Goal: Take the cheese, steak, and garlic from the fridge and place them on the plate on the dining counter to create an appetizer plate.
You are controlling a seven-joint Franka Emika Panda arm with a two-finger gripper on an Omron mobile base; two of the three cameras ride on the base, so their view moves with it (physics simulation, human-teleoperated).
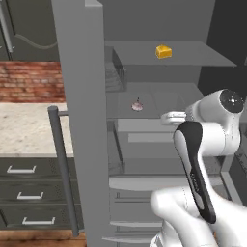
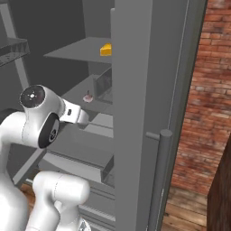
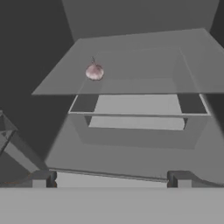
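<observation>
Grey all over, the fridge (image 1: 79,96) takes up the middle of both base views, its door swung open with the long bar handle (image 1: 62,169) running down the lower left of the left base view. Inside it I see grey shelves stacked one above another and translucent drawers beneath them. The top shelf (image 1: 193,53), in the upper middle of the left base view, carries the cheese (image 1: 163,51), a yellow-orange wedge standing alone near the shelf's middle. The next shelf (image 1: 164,99) down carries the garlic (image 1: 137,106), a pale pinkish bulb with its stalk pointing up, sitting towards the left of that shelf. A clear bin (image 1: 116,72) hangs on the inside of the open door, at the upper middle of the frame; I cannot tell whether anything is in it. Below the garlic's shelf lies a drawer (image 3: 138,107), which looks bare from the hand view.

My gripper (image 3: 111,179) sits along the bottom of the hand view, fingers spread wide apart and grasping nothing, well short of the garlic, which shows in the upper left of that view.

To the left of the fridge door, a beige speckled counter (image 1: 24,130) tops dark drawers (image 1: 29,193).
</observation>
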